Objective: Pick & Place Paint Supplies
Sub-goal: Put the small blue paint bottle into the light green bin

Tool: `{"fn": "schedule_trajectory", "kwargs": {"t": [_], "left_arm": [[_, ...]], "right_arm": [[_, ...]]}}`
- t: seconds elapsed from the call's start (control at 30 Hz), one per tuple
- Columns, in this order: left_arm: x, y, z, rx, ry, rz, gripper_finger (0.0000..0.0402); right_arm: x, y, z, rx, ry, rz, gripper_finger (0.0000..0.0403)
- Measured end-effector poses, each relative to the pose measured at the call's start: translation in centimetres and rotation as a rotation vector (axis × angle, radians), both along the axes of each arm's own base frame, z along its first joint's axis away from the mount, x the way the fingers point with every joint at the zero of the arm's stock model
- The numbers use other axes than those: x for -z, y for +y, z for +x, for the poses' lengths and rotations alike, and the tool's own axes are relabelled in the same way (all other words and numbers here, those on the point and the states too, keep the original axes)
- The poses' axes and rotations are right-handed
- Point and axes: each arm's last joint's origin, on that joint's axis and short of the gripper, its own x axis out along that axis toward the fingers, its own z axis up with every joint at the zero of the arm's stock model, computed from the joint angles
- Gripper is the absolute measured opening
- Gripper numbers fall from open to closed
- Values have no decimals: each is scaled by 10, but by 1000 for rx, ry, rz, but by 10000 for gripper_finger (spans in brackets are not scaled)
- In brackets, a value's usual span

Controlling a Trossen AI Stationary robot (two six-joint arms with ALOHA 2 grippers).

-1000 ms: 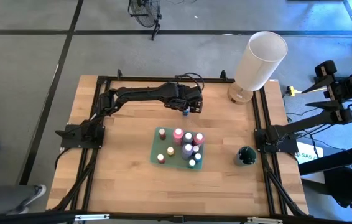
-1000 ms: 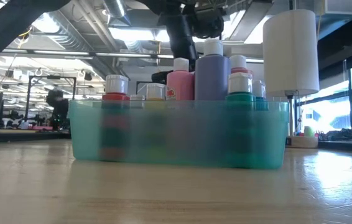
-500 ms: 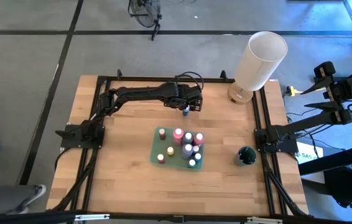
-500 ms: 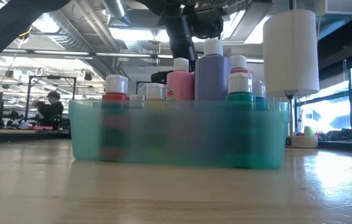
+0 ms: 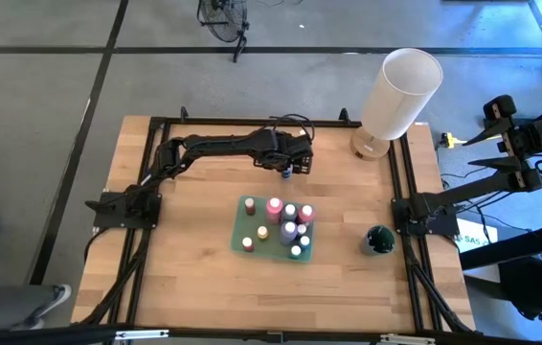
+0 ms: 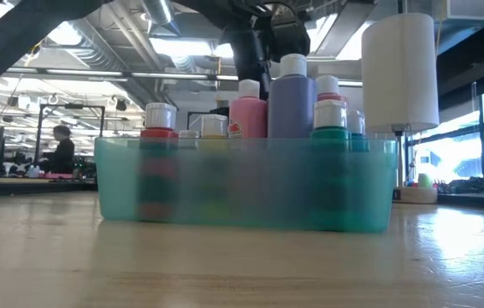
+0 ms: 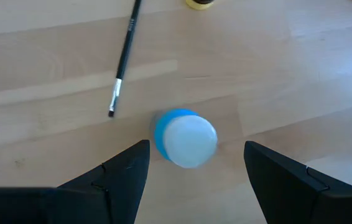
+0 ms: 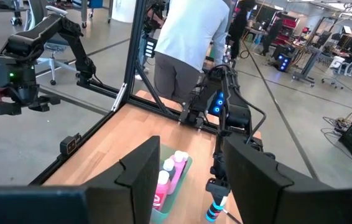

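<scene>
Blue bottle (image 7: 185,138) between open left gripper (image 7: 194,171) fingers

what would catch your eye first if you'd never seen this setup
The green bin at mid-table, packed with upright paint bottles. Behind it, the left gripper hangs open over a lone blue bottle standing on the wood, with a thin brush lying nearby. A tall white cylinder stands at the table's far right corner, and the right gripper waits off to the right, raised.
</scene>
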Motion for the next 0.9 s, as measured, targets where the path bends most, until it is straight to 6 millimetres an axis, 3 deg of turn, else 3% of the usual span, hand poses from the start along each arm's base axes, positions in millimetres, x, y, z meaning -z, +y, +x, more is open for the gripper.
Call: {"fn": "schedule_trajectory", "kwargs": {"t": [0.57,0.9], "left_arm": [[6,11,-1,6,8,-41,254],[16,14,1,42,12,-94,219]], "right_arm": [[0,0,0,1,1,5,178],[0,0,0,1,2,8,178]]}}
